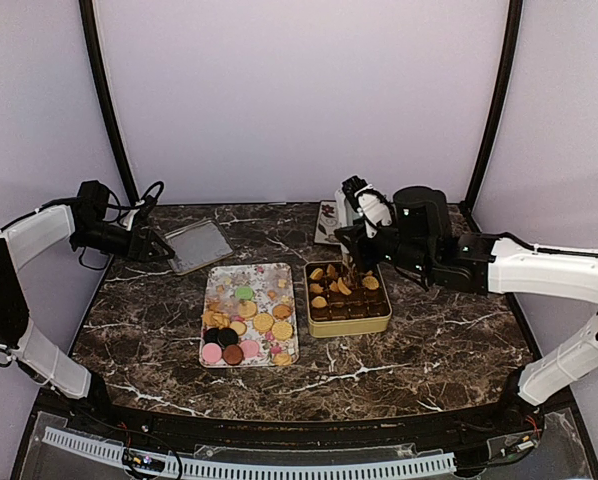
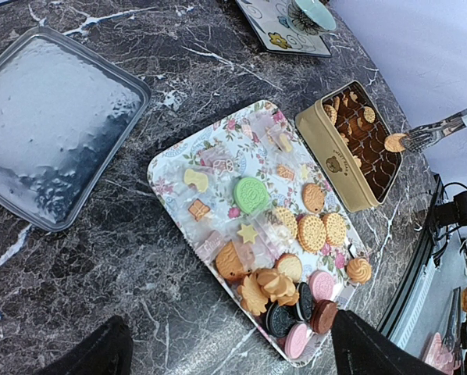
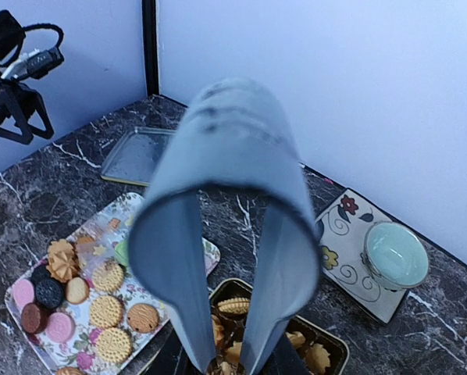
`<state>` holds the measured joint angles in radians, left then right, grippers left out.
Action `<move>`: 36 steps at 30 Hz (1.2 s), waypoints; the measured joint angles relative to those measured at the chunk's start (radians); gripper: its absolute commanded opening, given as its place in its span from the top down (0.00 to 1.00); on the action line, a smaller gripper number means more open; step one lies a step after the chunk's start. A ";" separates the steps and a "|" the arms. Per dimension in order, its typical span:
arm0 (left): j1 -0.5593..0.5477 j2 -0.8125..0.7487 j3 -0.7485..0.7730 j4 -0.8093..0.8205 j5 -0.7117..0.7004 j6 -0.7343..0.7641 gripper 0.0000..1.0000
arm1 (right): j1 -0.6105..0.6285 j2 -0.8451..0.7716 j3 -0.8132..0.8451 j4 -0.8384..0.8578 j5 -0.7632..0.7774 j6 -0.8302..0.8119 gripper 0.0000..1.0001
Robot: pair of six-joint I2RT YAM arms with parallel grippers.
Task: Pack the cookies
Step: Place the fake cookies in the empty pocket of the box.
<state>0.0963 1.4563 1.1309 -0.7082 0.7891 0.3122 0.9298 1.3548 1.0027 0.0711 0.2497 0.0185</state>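
Left gripper [image 1: 164, 250] hangs, fingers spread, by the lid [image 1: 199, 245]; most cookies [image 1: 247, 320] lie on the tray [image 1: 224, 290], some in the tin [image 1: 349, 328], where the right gripper [image 1: 357, 232], clamped on tongs [image 2: 436, 129], should lower its cookie [image 2: 395, 142] squarely into a free pocket

The left arm [image 1: 41, 232] and right arm [image 1: 554, 270] are showing white shells, black joints, and black cables [image 1: 149, 195] by the left gripper [image 1: 161, 248].

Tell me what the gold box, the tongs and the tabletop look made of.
The box looks like gold-painted tin: thin walls, satin sheen. The tongs look like brushed steel: grey with a dull shine, though blurred here. The tabletop looks like dark marble, white-veined and glossy; it could be printed laminate.
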 measured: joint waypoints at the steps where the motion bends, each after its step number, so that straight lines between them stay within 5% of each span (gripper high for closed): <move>1: 0.000 0.000 0.000 0.000 0.000 0.000 0.09 | -0.005 0.002 0.000 -0.017 0.002 -0.021 1.00; 36: 0.000 0.000 0.000 -0.005 0.000 0.003 0.09 | -0.014 0.106 0.081 -0.069 -0.150 -0.250 1.00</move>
<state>0.0963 1.4563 1.1309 -0.7136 0.7891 0.3153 0.9154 1.4609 1.0836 0.0021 0.0994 -0.2314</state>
